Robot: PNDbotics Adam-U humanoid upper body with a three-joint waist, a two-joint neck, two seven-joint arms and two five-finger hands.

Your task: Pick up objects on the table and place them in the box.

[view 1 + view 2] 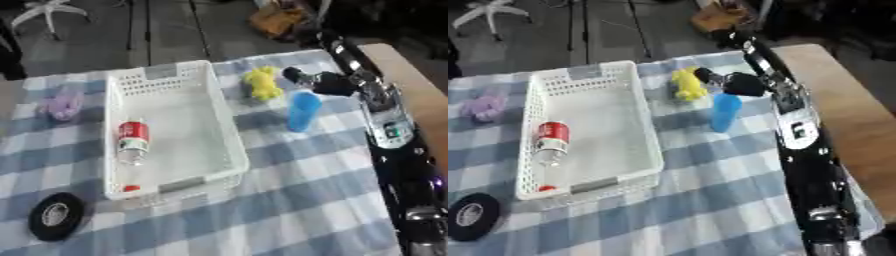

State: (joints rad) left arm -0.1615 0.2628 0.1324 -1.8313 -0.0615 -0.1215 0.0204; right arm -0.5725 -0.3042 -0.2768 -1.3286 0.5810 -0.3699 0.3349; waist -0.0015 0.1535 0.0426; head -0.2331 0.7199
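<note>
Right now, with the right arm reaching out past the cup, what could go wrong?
The right robot hand hangs just above the upright blue cup; a careless descent might tip it. The yellow toy lies right beside the cup, so a reach for either may nudge the other.

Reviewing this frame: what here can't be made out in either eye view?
- Right hand: blurred dark shape above the blue cup; finger pose and contact unreadable.
- Left hand: in neither view.
- Bottle in the white basket: label too blurred to read.
- Purple object and yellow object: too blurred to identify.
- Black roll: partly cut by right eye view's left edge.
</note>
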